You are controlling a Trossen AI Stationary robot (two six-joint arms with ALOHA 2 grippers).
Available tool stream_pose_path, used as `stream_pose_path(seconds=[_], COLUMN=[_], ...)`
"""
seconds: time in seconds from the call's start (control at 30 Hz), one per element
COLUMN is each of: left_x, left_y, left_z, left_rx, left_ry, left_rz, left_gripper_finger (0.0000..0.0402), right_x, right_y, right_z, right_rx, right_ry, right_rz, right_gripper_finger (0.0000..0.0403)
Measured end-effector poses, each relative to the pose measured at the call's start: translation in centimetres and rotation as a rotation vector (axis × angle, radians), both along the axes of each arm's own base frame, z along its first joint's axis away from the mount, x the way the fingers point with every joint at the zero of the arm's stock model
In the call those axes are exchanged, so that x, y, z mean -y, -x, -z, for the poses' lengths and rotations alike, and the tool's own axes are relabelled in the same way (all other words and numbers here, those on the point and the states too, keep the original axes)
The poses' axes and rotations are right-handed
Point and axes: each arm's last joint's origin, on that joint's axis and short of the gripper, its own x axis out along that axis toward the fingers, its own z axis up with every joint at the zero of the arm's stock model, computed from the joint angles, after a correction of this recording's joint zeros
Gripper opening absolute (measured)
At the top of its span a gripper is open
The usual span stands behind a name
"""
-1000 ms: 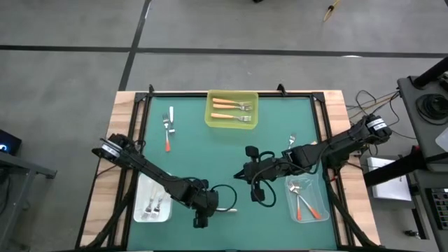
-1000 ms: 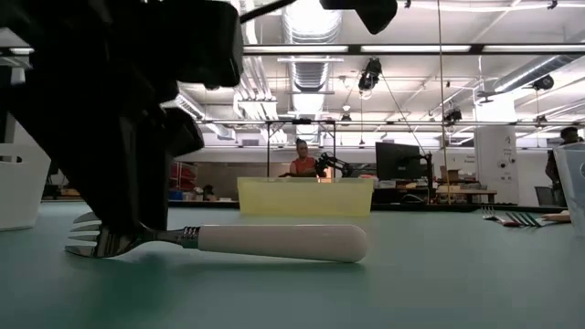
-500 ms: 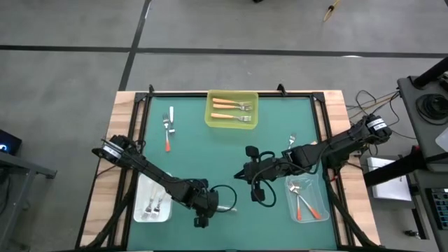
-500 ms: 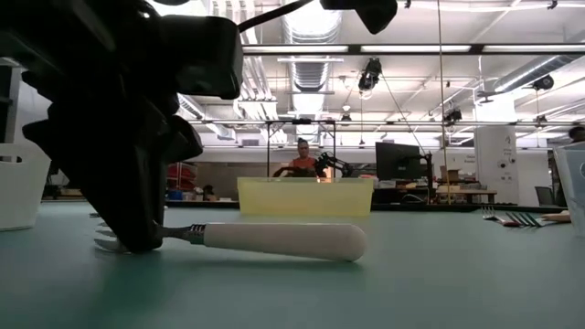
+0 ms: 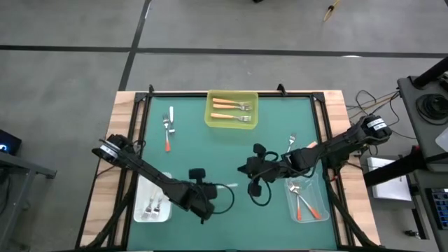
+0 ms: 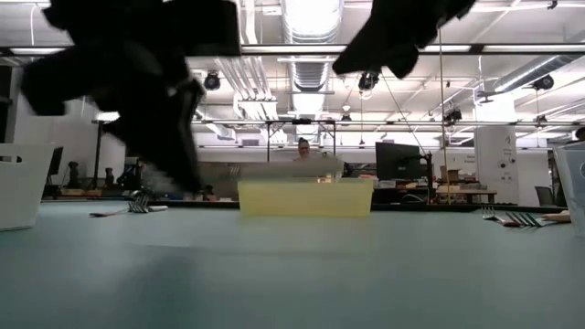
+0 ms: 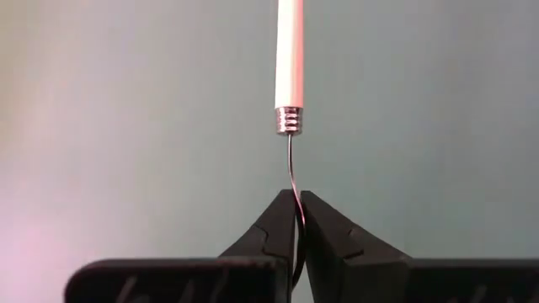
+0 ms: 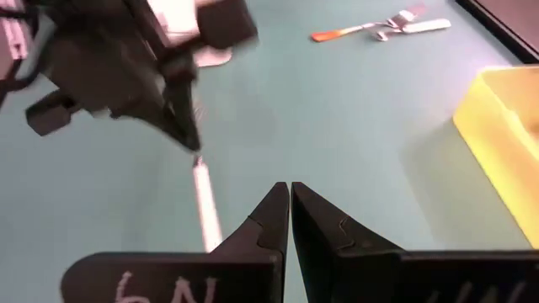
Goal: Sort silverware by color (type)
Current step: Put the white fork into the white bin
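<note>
We are looking at two dark, jointed robot arms.
The left gripper (image 7: 295, 220) is showing matte black wedge-shaped fingers; the right gripper (image 8: 289, 215) is showing the same, with white handwritten marks on its black base. Black cables are looping beside both wrists, and silver-ringed joints are gleaming near the shoulders.

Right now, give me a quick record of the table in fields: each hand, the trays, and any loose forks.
left hand: shut on the metal neck of the white-handled fork, near the table's front
right hand: shut, empty, mid table
yellow tray: back centre, three orange-handled forks
white tray: front left, forks inside
clear tray: front right, red-handled forks
loose forks: one white, one red-orange, back left on the green mat; one orange, behind the clear tray
</note>
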Motion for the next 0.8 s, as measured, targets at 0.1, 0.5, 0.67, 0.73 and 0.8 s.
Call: stream_pose_path(seconds=[0.1, 0.5, 0.67, 0.73, 0.8], left_x=[-0.3, -1.0, -1.0, -1.1, -1.2], left_y=[-0.3, -1.0, -1.0, -1.0, -1.0], left_z=[-1.9, -7.0, -7.2, -7.1, -6.9], left_rx=[0.046, 0.088, 0.099, 0.098, 0.102], left_ry=[-0.186, -0.451, -0.468, -0.469, -0.483], left_rz=[-0.044, -0.088, -0.096, -0.094, -0.101], left_gripper_finger=[0.0001, 0.0, 0.0, 0.0, 0.0], right_x=[0.2, 0.5, 0.4, 0.4, 0.2], right_y=[0.3, 0.6, 0.3, 0.1, -0.2], right_z=[1.2, 2.2, 1.4, 0.8, 0.1], right_rx=[0.037, 0.148, 0.154, 0.162, 0.171], right_ry=[-0.04, -0.217, -0.146, -0.109, -0.072], right_rz=[0.049, 0.224, 0.193, 0.163, 0.129], right_gripper_finger=[0.0009, 0.0009, 0.0009, 0.0009, 0.0009])
